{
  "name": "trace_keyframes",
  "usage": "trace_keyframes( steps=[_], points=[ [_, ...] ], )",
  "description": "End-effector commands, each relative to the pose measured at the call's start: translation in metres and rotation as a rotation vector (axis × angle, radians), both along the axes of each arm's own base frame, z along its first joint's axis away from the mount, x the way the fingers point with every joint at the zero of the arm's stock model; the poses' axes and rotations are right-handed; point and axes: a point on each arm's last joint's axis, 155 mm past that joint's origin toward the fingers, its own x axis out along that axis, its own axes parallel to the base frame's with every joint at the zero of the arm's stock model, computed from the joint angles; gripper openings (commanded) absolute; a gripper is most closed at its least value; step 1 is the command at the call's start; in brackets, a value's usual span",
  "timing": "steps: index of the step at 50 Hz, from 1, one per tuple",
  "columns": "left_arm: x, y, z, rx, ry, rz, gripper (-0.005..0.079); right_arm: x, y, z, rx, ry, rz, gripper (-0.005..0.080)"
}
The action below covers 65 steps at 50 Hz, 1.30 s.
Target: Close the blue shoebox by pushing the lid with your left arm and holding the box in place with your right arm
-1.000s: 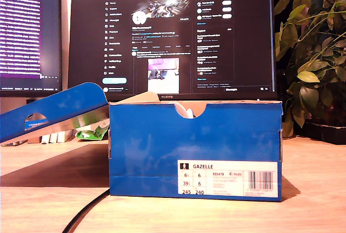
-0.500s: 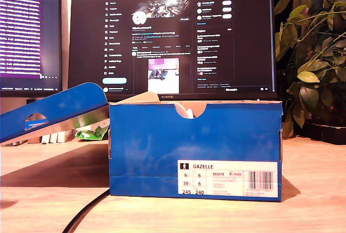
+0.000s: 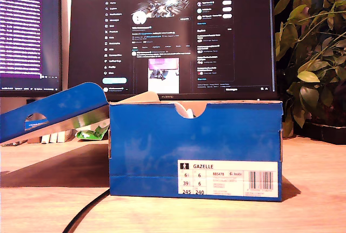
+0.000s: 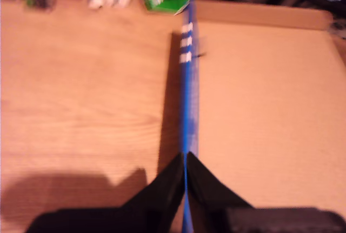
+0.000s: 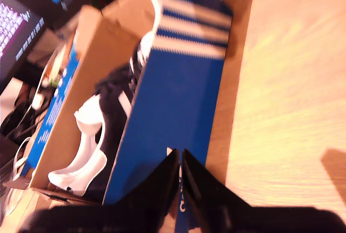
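The blue shoebox (image 3: 194,146) stands open in the middle of the wooden desk, its label facing the exterior camera. Its blue lid (image 3: 54,108) is swung out and slopes down toward the exterior view's left. No gripper shows in the exterior view. In the first wrist view my first gripper (image 4: 184,160) is shut, its black fingers meeting just over the lid's thin blue striped edge (image 4: 187,98), with the lid's brown inside (image 4: 265,108) beside it. My second gripper (image 5: 179,154) is shut above the box's striped blue side wall (image 5: 178,108). A dark shoe with white trim (image 5: 113,114) lies inside.
Two lit monitors (image 3: 173,33) (image 3: 30,33) stand behind the box. A leafy plant (image 3: 313,54) fills the exterior view's right. A black cable (image 3: 89,211) runs along the desk in front of the box. A green packet (image 3: 93,131) lies under the raised lid.
Box and lid stand as before. Only the text on the screens shifts slightly.
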Motion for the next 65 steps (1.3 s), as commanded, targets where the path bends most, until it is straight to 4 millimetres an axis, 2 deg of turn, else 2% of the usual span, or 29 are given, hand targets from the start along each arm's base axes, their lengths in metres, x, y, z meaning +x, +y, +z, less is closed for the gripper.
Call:
trace_keyframes(
  steps=[1, 12, 22, 33, 38, 47, 65],
  points=[
    [0.004, 0.002, -0.01, -0.008, 0.031, -0.014, -0.0019, 0.006, 0.009, 0.009, 0.002, -0.021, 0.036, -0.0011],
    [0.01, 0.007, -0.042, -0.061, 0.143, -0.036, -0.0019, 0.015, 0.041, 0.004, -0.001, 0.001, 0.138, -0.0011],
    [0.005, -0.001, -0.066, -0.125, 0.231, -0.071, -0.0019, 0.025, 0.061, -0.011, -0.035, 0.058, 0.185, -0.0011],
    [-0.004, -0.022, -0.069, -0.238, 0.271, -0.158, -0.0019, 0.031, 0.079, -0.022, -0.044, 0.081, 0.233, -0.0011],
    [-0.008, -0.036, -0.058, -0.316, 0.263, -0.214, -0.0019, 0.03, 0.081, -0.026, -0.056, 0.084, 0.246, -0.0011],
    [-0.005, -0.045, -0.039, -0.372, 0.227, -0.271, -0.0019, 0.03, 0.081, -0.025, -0.058, 0.08, 0.247, -0.0011],
    [0.014, -0.058, 0.027, -0.463, 0.123, -0.408, -0.0019, 0.03, 0.081, -0.025, -0.062, 0.076, 0.25, -0.0011]
  ],
)
